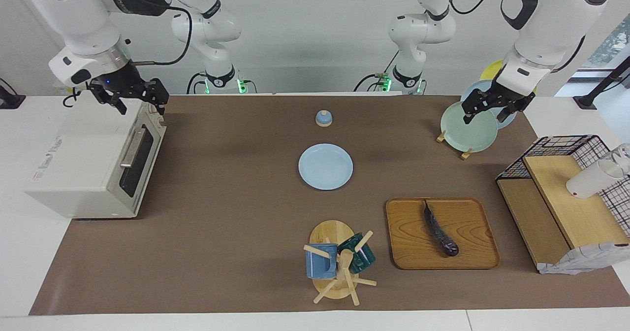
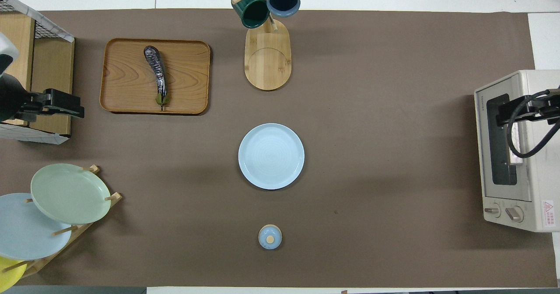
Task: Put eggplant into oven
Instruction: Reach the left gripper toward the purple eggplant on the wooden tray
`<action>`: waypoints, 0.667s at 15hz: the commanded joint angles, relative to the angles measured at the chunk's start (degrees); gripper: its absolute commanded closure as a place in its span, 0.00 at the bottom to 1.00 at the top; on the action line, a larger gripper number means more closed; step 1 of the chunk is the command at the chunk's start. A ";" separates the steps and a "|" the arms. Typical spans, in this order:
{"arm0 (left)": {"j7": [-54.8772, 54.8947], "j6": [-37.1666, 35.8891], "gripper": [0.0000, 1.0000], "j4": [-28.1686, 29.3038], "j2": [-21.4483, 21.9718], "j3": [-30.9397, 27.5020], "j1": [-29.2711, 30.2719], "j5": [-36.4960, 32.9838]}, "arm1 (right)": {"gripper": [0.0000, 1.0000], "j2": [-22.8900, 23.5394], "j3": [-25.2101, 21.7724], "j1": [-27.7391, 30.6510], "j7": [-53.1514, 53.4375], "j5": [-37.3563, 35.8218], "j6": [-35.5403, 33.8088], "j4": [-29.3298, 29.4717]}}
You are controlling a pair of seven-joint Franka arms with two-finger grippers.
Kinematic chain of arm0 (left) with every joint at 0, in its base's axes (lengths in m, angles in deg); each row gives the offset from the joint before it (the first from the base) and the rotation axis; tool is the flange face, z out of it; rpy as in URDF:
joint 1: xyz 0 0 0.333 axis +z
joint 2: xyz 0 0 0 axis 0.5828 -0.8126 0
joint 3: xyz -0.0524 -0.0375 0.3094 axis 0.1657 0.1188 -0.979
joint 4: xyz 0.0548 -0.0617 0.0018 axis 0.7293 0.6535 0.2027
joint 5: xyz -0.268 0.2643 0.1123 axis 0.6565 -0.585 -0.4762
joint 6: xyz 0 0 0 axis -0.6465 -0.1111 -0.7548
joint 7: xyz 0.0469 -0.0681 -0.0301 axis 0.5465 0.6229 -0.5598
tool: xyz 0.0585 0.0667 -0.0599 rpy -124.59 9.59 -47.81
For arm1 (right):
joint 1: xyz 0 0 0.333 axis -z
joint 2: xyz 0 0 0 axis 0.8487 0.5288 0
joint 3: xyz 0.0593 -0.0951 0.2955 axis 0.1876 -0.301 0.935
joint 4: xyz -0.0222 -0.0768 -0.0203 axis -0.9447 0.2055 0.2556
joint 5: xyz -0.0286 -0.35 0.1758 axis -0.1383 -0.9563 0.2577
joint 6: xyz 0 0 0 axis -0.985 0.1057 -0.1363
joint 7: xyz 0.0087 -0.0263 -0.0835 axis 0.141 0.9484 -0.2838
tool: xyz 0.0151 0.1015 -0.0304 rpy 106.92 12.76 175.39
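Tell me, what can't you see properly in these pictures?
- Oven inside: dark door glass shows nothing, both views.
- Yellow plate: cut off by the overhead view's edge; left arm covers it in the facing view.
- White cup on the rack: cut off by the facing view's edge.

- Even, bright, diffuse light from above; both views sharp throughout.
- Soft shadows on the brown mat (image 1: 221, 232) under both arms.
- Narrow dark shadow along the wooden tray (image 2: 127, 77) edge.
- Small glossy highlights on the eggplant (image 2: 156, 73).
- No blur.
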 commanded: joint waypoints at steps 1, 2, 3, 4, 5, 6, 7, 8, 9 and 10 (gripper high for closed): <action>-0.40 2.33 0.00 0.21 0.06 0.07 0.65 0.60 | 1.00 -1.42 -0.26 0.44 0.76 1.45 -0.29 -2.26; -0.40 2.42 0.00 0.21 -0.46 0.07 0.56 0.60 | 1.00 -1.95 -0.26 1.40 0.76 1.54 0.06 -3.40; -0.40 3.03 0.00 0.13 -0.99 0.07 0.56 0.77 | 1.00 -2.47 -0.26 2.72 0.67 1.71 0.41 -4.80; -0.40 4.17 0.00 -0.05 -2.30 0.07 0.56 0.86 | 1.00 -3.00 -0.26 3.08 0.85 1.71 1.20 -5.69; -0.40 4.53 0.00 -0.92 -4.58 0.07 0.21 0.86 | 1.00 -3.18 -0.26 2.99 1.63 1.71 2.68 -6.65; -0.40 4.71 0.00 -2.49 -7.04 0.07 0.12 0.86 | 1.00 -3.36 -0.26 3.25 1.90 1.62 3.40 -7.19; -0.40 4.71 0.00 -4.34 -10.63 0.07 0.04 1.04 | 1.00 -3.53 -0.35 3.34 2.16 1.10 3.84 -8.32; -0.49 4.71 0.00 -7.40 -14.93 0.07 -0.14 1.12 | 1.00 -3.71 -0.44 3.34 2.95 0.40 5.84 -9.90; -0.49 4.79 0.00 -11.17 -19.06 0.16 -0.14 1.30 | 1.00 -3.71 -0.52 3.52 4.26 -1.43 8.39 -11.92; -0.49 5.32 0.00 -13.39 -22.06 0.16 -0.14 1.91 | 1.00 -3.62 -0.52 3.69 5.49 -4.24 10.50 -14.11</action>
